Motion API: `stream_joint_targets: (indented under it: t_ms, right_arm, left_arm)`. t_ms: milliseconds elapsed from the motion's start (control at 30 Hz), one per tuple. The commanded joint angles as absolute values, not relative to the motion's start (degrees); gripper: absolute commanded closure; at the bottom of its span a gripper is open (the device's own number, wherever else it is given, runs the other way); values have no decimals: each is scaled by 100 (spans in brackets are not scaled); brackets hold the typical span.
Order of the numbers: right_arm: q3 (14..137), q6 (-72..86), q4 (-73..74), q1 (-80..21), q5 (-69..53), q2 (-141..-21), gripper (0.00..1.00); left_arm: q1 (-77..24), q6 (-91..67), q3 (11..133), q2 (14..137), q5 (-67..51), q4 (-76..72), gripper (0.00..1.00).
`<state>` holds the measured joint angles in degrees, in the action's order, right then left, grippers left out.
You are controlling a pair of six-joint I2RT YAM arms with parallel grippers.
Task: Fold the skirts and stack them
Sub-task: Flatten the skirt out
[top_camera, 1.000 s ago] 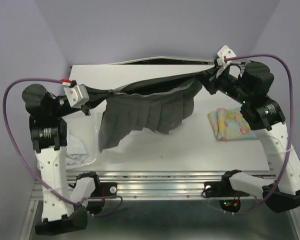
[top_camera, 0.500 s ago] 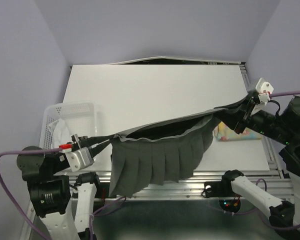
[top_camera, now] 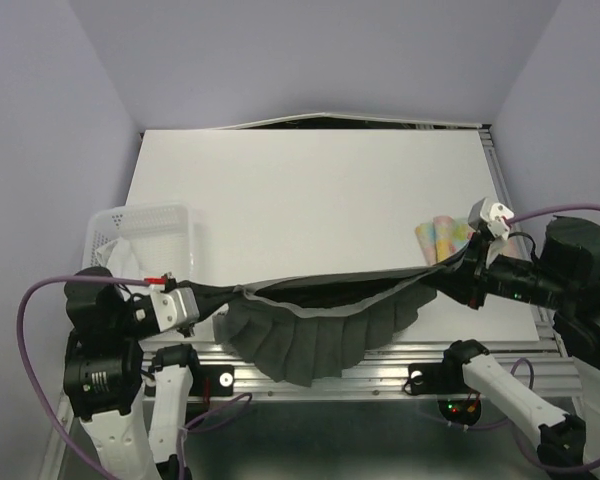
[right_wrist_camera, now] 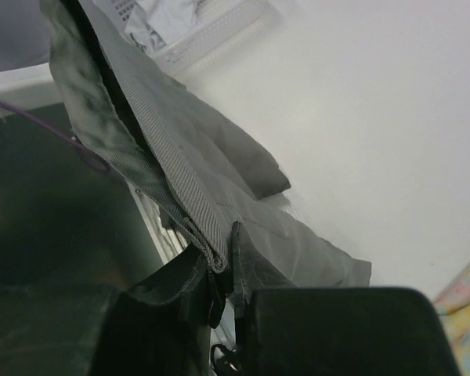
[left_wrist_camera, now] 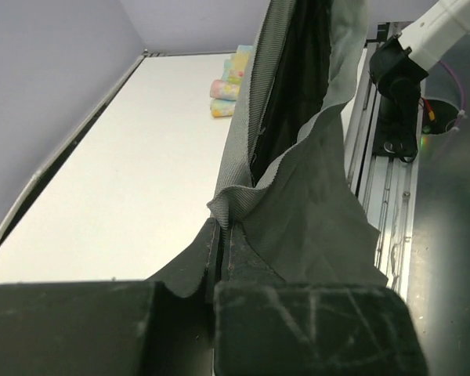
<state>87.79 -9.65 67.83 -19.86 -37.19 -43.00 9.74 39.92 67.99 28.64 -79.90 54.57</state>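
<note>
Skirt (top_camera: 310, 345), grey woven cloth, hangs in pleats.

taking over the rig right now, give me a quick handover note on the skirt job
Left gripper: shut on the grey skirt, at one end of its waistband.
Right gripper: shut on the other end.
Grey skirt: stretched between them, unfolded, hem hanging over the near edge of the table.
Floral skirt: folded, on the table's right side.
White cloth in the basket: probably the third skirt.
Left: lay and fold the grey one, fold the white one, stack all three.
</note>
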Motion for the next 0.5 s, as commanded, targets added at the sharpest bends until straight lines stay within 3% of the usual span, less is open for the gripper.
stream_joint_targets:
  t_ms: [0, 333, 467]
  right_arm:
    - [8789, -1282, 7118, -1741, -3488, -3806, 99]
    - [9826, -2004, 7937, -598, -4342, -3551, 99]
    - [9308, -1248, 7314, -598, -3454, -3919, 99]
  left_arm:
    - [958, 3999, 6811, 2348, -7374, 5519, 100]
    - [940, 3026, 7725, 2276, -7286, 5574, 100]
    - [940, 1829, 7305, 2548, -7049, 4572, 100]
